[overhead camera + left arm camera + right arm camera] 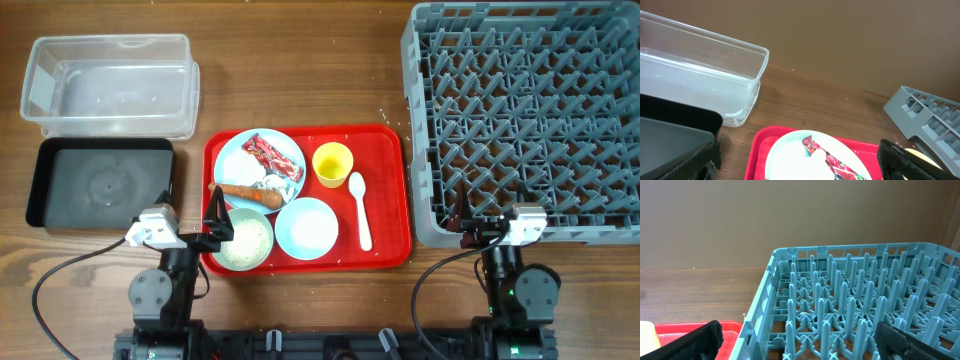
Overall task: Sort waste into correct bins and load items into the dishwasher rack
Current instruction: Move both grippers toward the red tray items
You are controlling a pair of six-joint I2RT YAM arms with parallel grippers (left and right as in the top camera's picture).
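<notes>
On the red tray (385,150), a pale blue plate (235,158) holds the red wrapper (272,157), crumpled white paper (272,186) and the carrot (250,193). One bowl (243,241) holds white rice; the other bowl (307,228) is empty. The yellow cup (332,164) and white spoon (360,210) lie beside them. My left gripper (190,207) is open and empty at the tray's front left; in the left wrist view (800,170) the plate (790,155) and wrapper (832,160) are ahead of it. My right gripper (490,208) is open and empty at the front edge of the grey rack (530,120), as the right wrist view (800,347) shows.
The clear tub (110,85) stands at the back left, with the black tray (100,183) just in front of it. Both also show in the left wrist view: the tub (700,75) and the tray (670,130). The rack (855,295) fills the right side.
</notes>
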